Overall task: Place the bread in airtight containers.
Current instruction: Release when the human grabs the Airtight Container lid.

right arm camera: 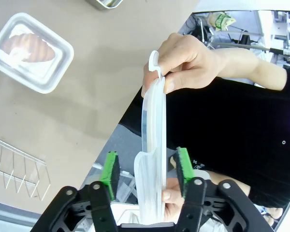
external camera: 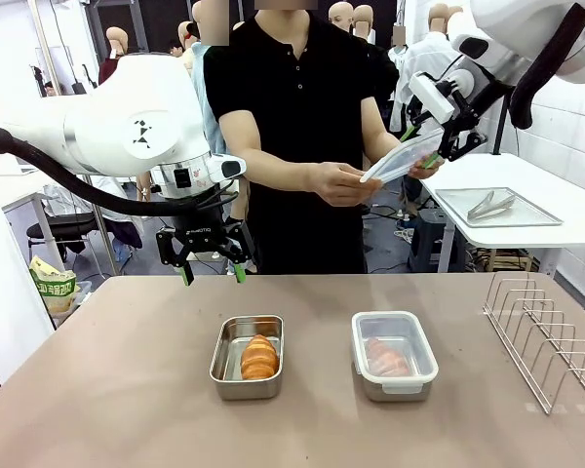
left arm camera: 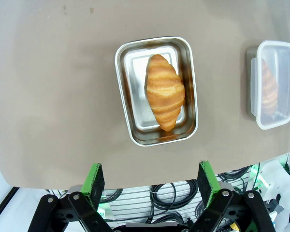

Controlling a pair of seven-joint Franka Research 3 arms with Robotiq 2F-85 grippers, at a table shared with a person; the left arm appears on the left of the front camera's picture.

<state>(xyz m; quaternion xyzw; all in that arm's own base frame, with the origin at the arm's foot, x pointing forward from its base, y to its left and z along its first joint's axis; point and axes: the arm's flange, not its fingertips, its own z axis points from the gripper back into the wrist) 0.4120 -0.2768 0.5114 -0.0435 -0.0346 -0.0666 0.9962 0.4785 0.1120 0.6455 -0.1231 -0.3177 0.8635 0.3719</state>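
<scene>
On the brown table point(external camera: 127, 390) stand two steel tins side by side, a little apart. The open tin point(external camera: 224, 366) is on the robot's left and holds one croissant roll point(external camera: 259, 357), which lies along the length of the tin, nearer to one long wall in the left wrist view. The closed tin point(external camera: 395, 356) is on the right; a clear lid with white rim sits on it, and through the lid the second roll point(external camera: 388, 359) shows, a bit pale and unclear. The left gripper point(external camera: 211, 271) hangs above the far edge of the table, behind the open tin, with its jaws spread wide and nothing between the green pads point(left arm camera: 93, 180). The right gripper point(external camera: 426, 148) is high up on the far right, near the person's hands. The person point(external camera: 302, 97) in a black shirt holds the second lid point(external camera: 400, 158) with both hands, one hand point(right arm camera: 183, 63) at its far end. In the right wrist view this lid stands edge-on between the green pads of the right gripper, and the jaws are spread with a gap on each side of the lid. A wire rack point(external camera: 551, 336) stands at the right side of the table.
</scene>
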